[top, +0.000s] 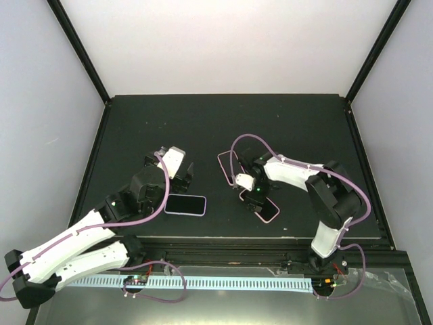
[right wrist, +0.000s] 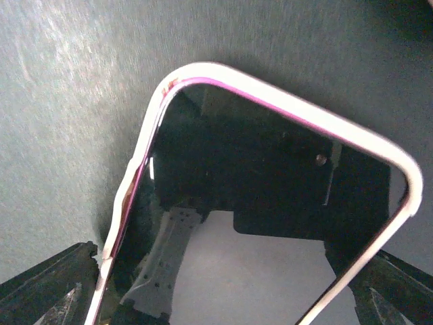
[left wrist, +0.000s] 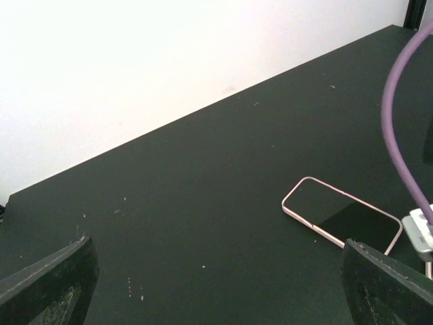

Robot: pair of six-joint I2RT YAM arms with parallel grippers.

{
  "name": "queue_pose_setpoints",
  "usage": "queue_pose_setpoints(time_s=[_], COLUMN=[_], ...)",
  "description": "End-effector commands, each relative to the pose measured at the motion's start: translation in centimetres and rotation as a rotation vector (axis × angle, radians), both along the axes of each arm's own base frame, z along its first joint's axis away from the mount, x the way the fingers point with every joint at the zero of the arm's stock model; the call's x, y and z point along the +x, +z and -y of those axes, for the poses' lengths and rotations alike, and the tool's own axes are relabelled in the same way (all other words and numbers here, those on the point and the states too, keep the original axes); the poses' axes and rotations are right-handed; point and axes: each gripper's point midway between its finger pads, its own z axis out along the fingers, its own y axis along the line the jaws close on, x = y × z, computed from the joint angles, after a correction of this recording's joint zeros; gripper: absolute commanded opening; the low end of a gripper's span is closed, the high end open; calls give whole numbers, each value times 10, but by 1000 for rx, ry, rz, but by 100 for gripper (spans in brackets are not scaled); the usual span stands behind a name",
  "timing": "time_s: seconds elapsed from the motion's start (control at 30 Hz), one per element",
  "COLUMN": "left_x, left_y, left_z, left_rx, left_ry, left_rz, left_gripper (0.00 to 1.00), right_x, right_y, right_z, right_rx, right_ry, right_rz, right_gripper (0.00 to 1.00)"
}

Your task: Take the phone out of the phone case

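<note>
A phone with a glossy black screen in a pale pink phone case (right wrist: 203, 78) fills the right wrist view. In the top view it lies at the table's front right (top: 269, 211). My right gripper (right wrist: 233, 271) hangs close over it, open, one finger beside each long edge (top: 252, 192). My left gripper (top: 180, 168) is open over bare mat with nothing between its fingers (left wrist: 216, 271). A dark, pale-rimmed phone (top: 185, 204) lies flat just in front of it.
Another pink-rimmed flat piece (top: 226, 166) lies on the black mat (top: 203, 122) behind the right gripper; in the left wrist view it shows at the right (left wrist: 338, 215). The right arm's purple cable (left wrist: 396, 135) loops above it. White walls enclose the table.
</note>
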Motion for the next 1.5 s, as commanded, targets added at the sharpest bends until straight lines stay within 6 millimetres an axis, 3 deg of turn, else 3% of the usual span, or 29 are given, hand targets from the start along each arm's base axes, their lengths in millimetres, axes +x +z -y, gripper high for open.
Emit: queue_pose_setpoints(time_s=[0.0,0.2,0.53,0.9,1.07,1.23,1.33,1.4,1.47], left_x=[2,2,3,3,4,6,9,8,1], left_y=[8,8,7,8,7,3,-3,-6,-1], left_z=[-1,-2,-3,-5,-6,-4,-2,5,26], left_rx=[-4,0,6,2,-9,-6,-13,-53,-147], left_ry=[7,14,18,29,42,50,63,48,-41], left_rz=[25,30,29,33,28,12,-16,-72,-143], left_gripper=[99,99,99,99,99,99,99,99,99], right_x=[0,-10,-6,-1,2,6,7,8,8], right_y=[3,2,-14,0,35,89,121,141,158], right_z=[13,27,54,43,32,11,-4,-11,-17], right_rx=[-20,-48,-158,-62,53,259,411,499,576], right_ry=[-36,-90,-118,-118,-98,-102,-105,-115,-127], right_rz=[75,94,175,217,282,386,455,501,541], right_gripper=[100,100,99,65,52,48,38,34,33])
